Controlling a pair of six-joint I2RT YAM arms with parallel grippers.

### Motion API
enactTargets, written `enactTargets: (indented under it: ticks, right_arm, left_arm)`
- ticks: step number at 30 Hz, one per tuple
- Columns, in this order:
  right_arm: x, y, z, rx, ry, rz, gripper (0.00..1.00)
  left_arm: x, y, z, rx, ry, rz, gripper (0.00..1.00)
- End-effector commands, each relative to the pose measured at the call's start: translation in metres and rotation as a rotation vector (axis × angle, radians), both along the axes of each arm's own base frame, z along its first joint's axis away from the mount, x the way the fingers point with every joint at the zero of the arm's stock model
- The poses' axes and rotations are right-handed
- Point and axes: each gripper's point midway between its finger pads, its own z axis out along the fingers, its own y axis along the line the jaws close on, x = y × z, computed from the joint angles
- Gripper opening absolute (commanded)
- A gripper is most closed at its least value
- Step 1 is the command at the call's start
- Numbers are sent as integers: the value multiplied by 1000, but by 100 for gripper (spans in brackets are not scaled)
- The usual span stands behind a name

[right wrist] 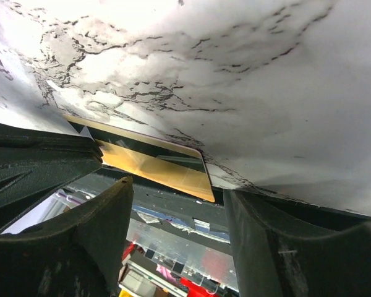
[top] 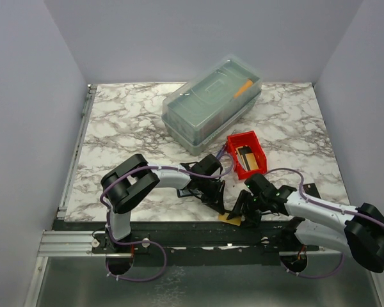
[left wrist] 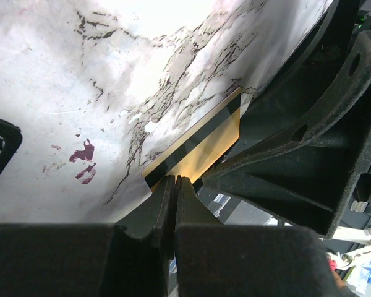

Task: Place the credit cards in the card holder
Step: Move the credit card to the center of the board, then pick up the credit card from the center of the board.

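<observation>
Between the two grippers, top external view: the tan card [top: 231, 219] lies at the near edge of the bench [top: 134, 121], partly over the dark border strip. The left gripper [top: 221, 208] is at the card's left end. The right gripper [top: 244, 214] is just to the card's right. A red bin [top: 259, 150] stands beyond both grippers and holds tan cards with a dark stripe. A clear lidded box [top: 211, 102] stands farther out, behind the bin.

Left wrist view: the left gripper [left wrist: 174, 182] is closed, with its two fingers pressed together and no visible gap. The near edge of the tan card [left wrist: 201, 145] enters between the fingertips, so the gripper is pinching the card. The card extends away from the fingertips, flat against the bench [left wrist: 111, 74]. A dark stripe runs along the card's long side. The black frame of the right gripper [left wrist: 297, 154] sits close against the right side of the card.

Right wrist view: the right gripper [right wrist: 179, 192] is open, its fingers set wide apart and holding nothing. The tan card [right wrist: 154, 164] lies just ahead of the fingertips, overhanging the edge of the bench [right wrist: 235, 74]. The card's left end is covered by the left gripper [right wrist: 43, 161].
</observation>
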Motion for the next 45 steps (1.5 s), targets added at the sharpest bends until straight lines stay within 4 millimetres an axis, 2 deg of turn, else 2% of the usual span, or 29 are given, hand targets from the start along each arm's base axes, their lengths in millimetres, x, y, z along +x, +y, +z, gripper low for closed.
enactTargets:
  ticks: [1, 10, 23, 29, 37, 40, 45]
  right_arm:
    - [14, 7, 2, 47, -89, -28, 61]
    - [25, 9, 18, 94, -160, -83, 59]
    - [29, 8, 23, 132, -192, -145, 46]
    - [29, 7, 21, 136, -193, -159, 33]
    - [30, 2, 20, 128, -212, -181, 1]
    - [31, -1, 22, 117, -230, -176, 0]
    - [32, -2, 23, 113, -256, -149, 0]
  left_arm:
    - [1, 17, -23, 89, -13, 26, 0]
    - [1, 17, -23, 89, -12, 25, 0]
    - [1, 17, -23, 88, -10, 24, 0]
    - [1, 16, -22, 83, -11, 21, 0]
    - [3, 13, -16, 66, -24, 15, 0]
    - [6, 8, -6, 42, -35, 6, 1]
    - [14, -6, 36, -53, -62, -14, 24]
